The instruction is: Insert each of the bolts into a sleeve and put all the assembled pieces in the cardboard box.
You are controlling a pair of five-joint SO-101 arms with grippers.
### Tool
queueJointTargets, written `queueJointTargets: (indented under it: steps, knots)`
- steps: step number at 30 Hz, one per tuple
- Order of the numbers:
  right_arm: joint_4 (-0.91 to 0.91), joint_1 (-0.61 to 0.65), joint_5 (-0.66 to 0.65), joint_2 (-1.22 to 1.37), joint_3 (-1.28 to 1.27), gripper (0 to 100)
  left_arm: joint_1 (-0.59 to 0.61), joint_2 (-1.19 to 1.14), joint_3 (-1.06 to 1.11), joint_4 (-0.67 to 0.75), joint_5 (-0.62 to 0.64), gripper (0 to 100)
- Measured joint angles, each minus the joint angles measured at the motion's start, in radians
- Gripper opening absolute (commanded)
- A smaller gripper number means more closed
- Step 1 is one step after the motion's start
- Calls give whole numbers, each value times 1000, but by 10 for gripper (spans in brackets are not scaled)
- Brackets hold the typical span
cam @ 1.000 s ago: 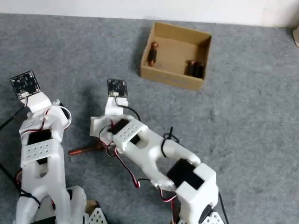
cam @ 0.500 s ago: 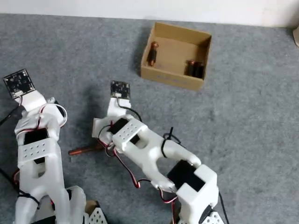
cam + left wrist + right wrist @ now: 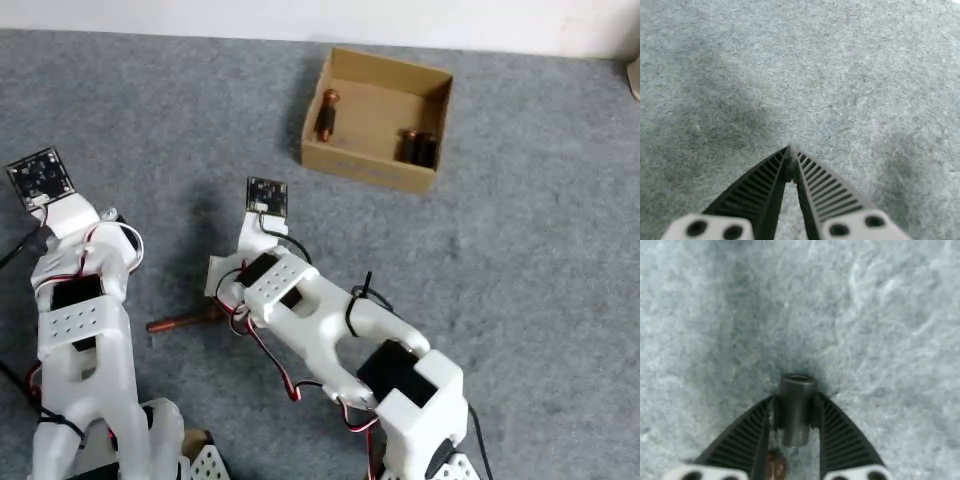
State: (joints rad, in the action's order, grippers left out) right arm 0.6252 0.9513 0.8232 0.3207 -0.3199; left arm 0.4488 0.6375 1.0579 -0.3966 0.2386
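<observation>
Risk, as I judge it: the dark sleeve (image 3: 796, 410) is pinched only by its sides. It could twist or slip out if the copper bolt (image 3: 183, 322), which points toward 9 o'clock beside the right arm's wrist, meets it off-axis. The left gripper (image 3: 790, 156) is closed on nothing above the table (image 3: 850, 75). The right gripper (image 3: 796, 401) clamps the sleeve, jaws narrowly parted. The cardboard box (image 3: 372, 170), at 1 o'clock, contains three assembled pieces (image 3: 327, 114).

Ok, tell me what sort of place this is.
Probably a robotics lab or test bench: a white left arm and right arm mounted side by side, a grey carpeted table, and a cardboard box holding assembled pieces.
</observation>
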Motion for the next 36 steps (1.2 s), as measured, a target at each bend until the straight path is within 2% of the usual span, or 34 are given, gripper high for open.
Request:
queueJointTargets:
  steps: [4, 7, 11, 14, 18, 21, 25, 27, 31, 36]
  knots:
    - [114, -52, 2, -61, 15, 4, -20, 0, 0, 0, 0, 17]
    - [193, -109, -78, -164, 18, 4, -87, -2, -6, -9, -52, 17]
    - [253, -173, -273, -374, -29, 4, -216, -11, -115, -163, -226, 17]
    - [307, -215, -453, -532, -117, 4, -308, -11, -239, -384, -397, 17]
    - [402, -313, -643, -752, -250, 4, -368, -11, -330, -675, -608, 18]
    - [436, -437, -718, -901, -350, 4, -388, -11, -342, -812, -749, 24]
    - [439, -594, -833, -1056, -443, 4, -399, -11, -353, -947, -959, 111]
    - [439, -646, -865, -1108, -496, 4, -400, -11, -353, -1028, -1088, 107]
    - [439, -704, -888, -1155, -595, 4, -402, -9, -319, -1100, -1316, 107]
    - [408, -713, -890, -1163, -698, 4, -413, -9, -230, -1106, -1462, 108]
